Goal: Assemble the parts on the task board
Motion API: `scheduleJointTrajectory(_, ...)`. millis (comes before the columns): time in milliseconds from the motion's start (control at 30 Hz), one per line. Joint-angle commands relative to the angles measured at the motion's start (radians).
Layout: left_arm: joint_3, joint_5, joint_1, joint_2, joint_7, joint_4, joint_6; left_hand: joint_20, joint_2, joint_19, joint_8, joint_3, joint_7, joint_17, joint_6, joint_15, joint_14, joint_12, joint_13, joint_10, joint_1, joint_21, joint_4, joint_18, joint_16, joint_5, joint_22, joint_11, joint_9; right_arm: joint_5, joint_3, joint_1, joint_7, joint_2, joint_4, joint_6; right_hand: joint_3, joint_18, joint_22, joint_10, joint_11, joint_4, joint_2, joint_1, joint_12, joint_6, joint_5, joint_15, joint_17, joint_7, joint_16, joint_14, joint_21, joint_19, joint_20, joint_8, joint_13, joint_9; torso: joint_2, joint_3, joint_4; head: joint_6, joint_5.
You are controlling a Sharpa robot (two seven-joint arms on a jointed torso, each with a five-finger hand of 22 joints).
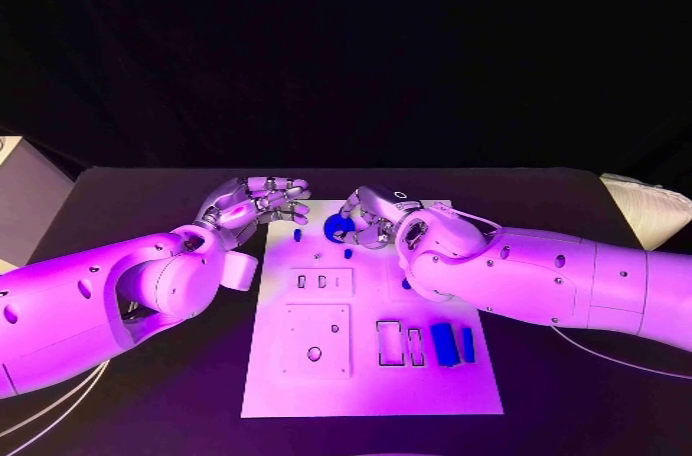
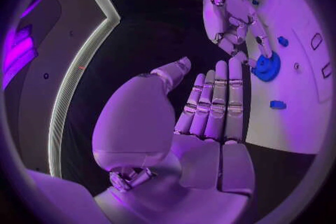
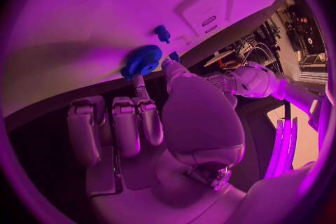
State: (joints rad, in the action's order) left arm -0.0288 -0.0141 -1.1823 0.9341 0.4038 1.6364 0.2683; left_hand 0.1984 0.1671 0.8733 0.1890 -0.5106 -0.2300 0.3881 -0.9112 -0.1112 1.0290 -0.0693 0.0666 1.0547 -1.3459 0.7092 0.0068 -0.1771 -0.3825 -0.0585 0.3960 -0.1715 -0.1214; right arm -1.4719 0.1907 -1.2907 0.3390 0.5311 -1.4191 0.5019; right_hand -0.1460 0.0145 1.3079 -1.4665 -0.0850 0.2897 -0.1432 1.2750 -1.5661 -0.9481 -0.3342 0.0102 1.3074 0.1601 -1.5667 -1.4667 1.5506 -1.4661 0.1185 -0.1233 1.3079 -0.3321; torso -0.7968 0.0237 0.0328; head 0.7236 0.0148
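White plastic task board [image 1: 368,376] lies flat in the middle of the black desk [image 1: 577,406], with slot-shaped cut-outs and small holes across it. A round blue disc-shaped part [image 1: 340,226] sits near the board's far edge; the right hand [image 1: 378,219] bends over it, and in the right wrist view its thumb and one finger reach the disc's rim [image 3: 142,60], seemingly pinching it, though the contact is hard to make out. The left hand [image 1: 260,204] hovers at the board's far left corner, fingers straight and side by side, holding nothing. Two upright blue rectangular blocks [image 1: 451,343] stand near the board's right edge, beside two empty rectangular slots [image 1: 400,343].
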Motion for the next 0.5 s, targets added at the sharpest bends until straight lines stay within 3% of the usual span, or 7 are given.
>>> scheduleJointTrajectory(33,0.001,-0.005,-0.001,-0.001,0.003,0.003,-0.01,-0.001,0.002,-0.009,-0.004,-0.003,-0.004,0.001,0.005,0.002,-0.007,0.002,0.0,-0.007,0.008,0.007,-0.006,-0.002,-0.006,0.003,0.002,0.0,0.001,0.012,0.0,0.002,-0.018,0.002,-0.005,-0.026,-0.009,-0.01,0.248,-0.104,0.006,-0.001,0.006,-0.005,-0.005,-0.007,-0.006,-0.005,0.263,-0.001,-0.004,-0.104,0.006,-0.095,-0.007,-0.007,0.263,-0.002,0.0,0.0002,-0.0006,0.002,-0.002)
scheduleJointTrajectory(500,0.001,-0.005,-0.001,0.002,0.001,0.003,-0.008,-0.001,0.001,-0.011,-0.004,-0.004,-0.004,0.002,0.005,0.002,-0.008,0.002,0.0,-0.007,0.007,0.008,-0.007,-0.002,-0.006,0.003,0.003,0.0,0.002,-0.003,0.0,0.004,0.013,0.018,-0.006,-0.052,-0.014,-0.01,0.25,-0.104,0.009,0.0,0.002,-0.012,-0.005,-0.012,-0.008,-0.007,0.263,-0.003,-0.004,-0.104,0.007,-0.096,-0.009,-0.007,0.263,-0.001,-0.001,-0.0005,-0.0009,0.002,-0.003)
